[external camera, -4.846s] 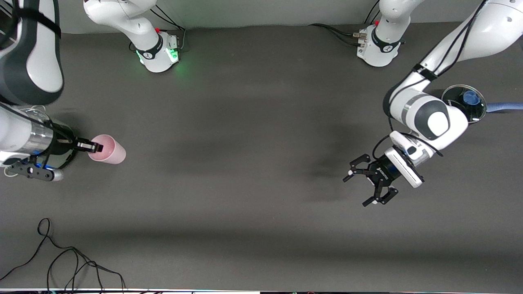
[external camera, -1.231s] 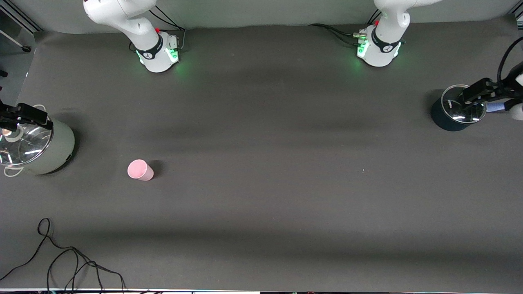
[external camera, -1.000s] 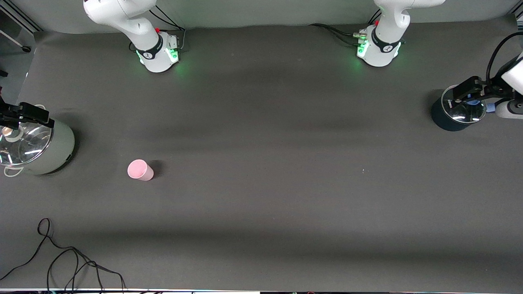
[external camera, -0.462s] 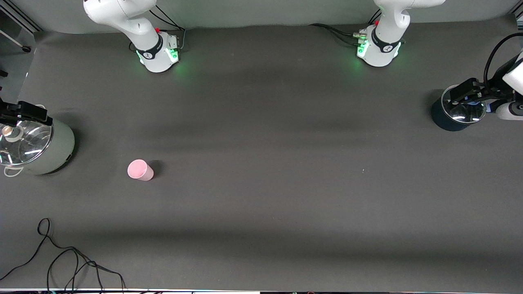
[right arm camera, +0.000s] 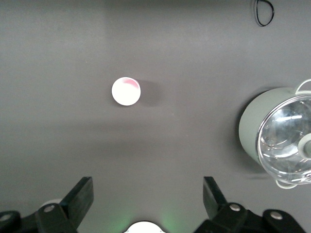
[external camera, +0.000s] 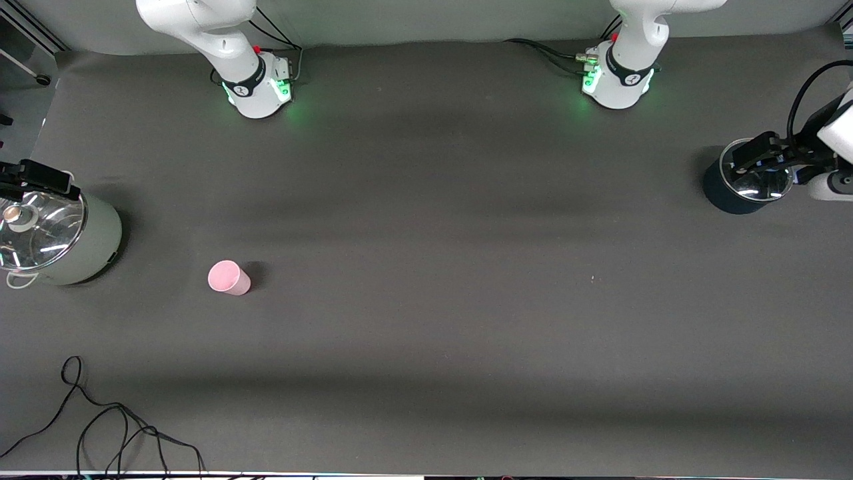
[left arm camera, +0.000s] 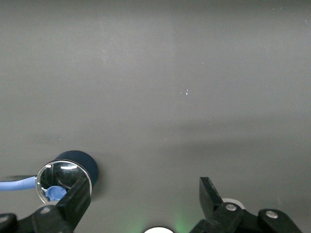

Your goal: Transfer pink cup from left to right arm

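Pink cup stands upright, alone on the table. Right gripper wide, empty, over the grey pot; front and right wrist views show inside the cup. Left gripper wide, empty, over the dark pot.

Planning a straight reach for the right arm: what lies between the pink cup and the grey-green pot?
Only bare dark table mat lies between the pink cup and the grey-green pot; the front and right wrist views both show this.
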Motion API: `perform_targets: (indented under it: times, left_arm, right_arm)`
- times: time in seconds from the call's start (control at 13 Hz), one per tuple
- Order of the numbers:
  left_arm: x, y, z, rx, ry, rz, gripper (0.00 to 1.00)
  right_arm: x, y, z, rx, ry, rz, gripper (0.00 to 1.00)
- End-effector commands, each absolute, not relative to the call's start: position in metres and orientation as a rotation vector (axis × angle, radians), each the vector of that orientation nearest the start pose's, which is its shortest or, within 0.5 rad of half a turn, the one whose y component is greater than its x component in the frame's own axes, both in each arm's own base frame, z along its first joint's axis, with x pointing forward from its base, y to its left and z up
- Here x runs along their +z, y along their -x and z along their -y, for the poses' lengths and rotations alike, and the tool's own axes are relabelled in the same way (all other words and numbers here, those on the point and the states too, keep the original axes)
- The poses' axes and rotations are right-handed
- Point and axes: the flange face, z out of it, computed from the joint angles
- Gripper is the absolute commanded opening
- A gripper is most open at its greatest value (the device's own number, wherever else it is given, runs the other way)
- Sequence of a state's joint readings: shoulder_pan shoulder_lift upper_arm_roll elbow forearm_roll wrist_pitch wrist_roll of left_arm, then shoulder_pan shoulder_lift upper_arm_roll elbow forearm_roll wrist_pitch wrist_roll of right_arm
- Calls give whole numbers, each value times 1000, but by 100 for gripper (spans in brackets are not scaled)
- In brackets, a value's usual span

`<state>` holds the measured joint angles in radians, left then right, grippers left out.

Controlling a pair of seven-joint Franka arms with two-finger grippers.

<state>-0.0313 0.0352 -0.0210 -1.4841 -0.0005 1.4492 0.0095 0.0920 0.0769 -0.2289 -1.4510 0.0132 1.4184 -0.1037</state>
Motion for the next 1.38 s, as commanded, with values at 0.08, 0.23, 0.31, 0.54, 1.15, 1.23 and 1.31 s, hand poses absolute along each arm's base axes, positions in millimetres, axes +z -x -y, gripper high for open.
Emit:
perform_targets:
  times: [0.08, 0.23, 0.31, 0.54, 1.15, 1.23, 1.31]
  left_arm:
    - [614, -561, 28, 96, 3140, -75, 100]
    - [604, -563, 26, 58, 3135, -70, 100]
    - [605, -563, 25, 55, 3135, -65, 100]
    - [611, -565, 28, 46, 3137, -55, 100]
    - [621, -566, 39, 25, 3150, -75, 100]
    - [622, -565, 44, 20, 3150, -89, 100]
    - [622, -565, 44, 20, 3150, -90, 100]
  right_arm:
    - [622, -527, 66, 101, 3144, -89, 100]
    - [622, -518, 55, 90, 3156, -58, 100]
    - [625, -511, 55, 71, 3158, -60, 100]
    - [630, -504, 51, 44, 3162, -56, 100]
    - [622, -513, -18, 63, 3185, -95, 100]
    - [619, -518, -21, 67, 3184, -94, 100]
    - [619, -524, -23, 67, 3181, -91, 100]
